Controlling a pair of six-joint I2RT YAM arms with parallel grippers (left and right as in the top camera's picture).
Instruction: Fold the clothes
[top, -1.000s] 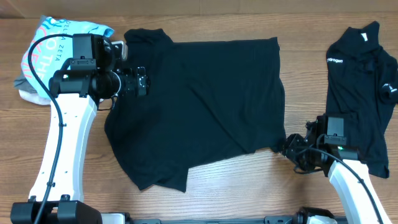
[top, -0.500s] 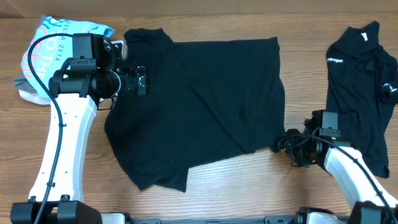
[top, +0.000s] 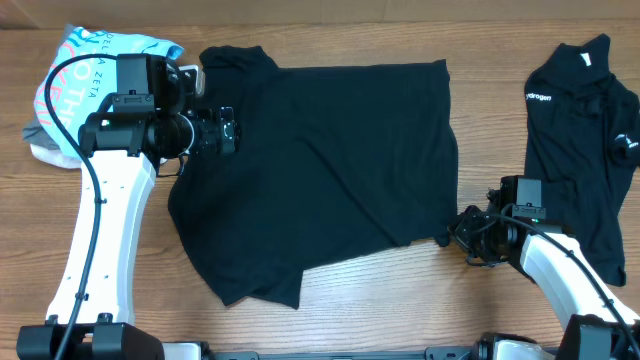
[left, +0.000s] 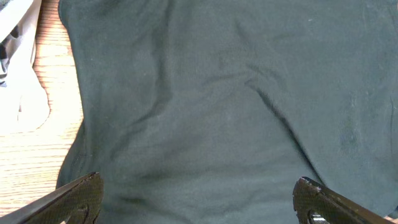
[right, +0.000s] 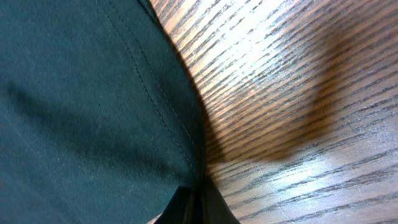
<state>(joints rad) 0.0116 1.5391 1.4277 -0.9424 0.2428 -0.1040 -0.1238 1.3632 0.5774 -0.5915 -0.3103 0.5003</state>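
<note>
- Since a second ago the right gripper (top: 452, 233) has slid a little left to the lower right corner of the black shirt (top: 320, 170), and its fingers have gone from partly apart to pressed together on that corner.
- That black shirt lies flat across the middle of the overhead frame. It is soft, matte cloth with shallow creases, a sleeve at the upper left and a slanted lower edge.
- In the right wrist view its hem (right: 163, 112) carries a fine line of stitching. The corner narrows to a point that runs in between the closed fingertips (right: 214, 208) at the bottom edge.
- The left gripper (top: 228, 131) hangs over the shirt's left part. Its two dark fingers (left: 78, 194) stand wide apart at the bottom corners of the left wrist view, with only rumpled black cloth between them, and they hold nothing.
- The second black shirt (top: 580, 150) lies bunched at the right edge, with a small white logo (top: 539, 97) on the chest and a white neck tag (top: 584, 61).
- The blue tee (top: 85, 60), light with pale lettering, sits crumpled in the upper left corner on a pale garment (top: 45, 150).
- The table (top: 400, 300) is brown wood with a strong, wavy grain and a slight sheen.
</note>
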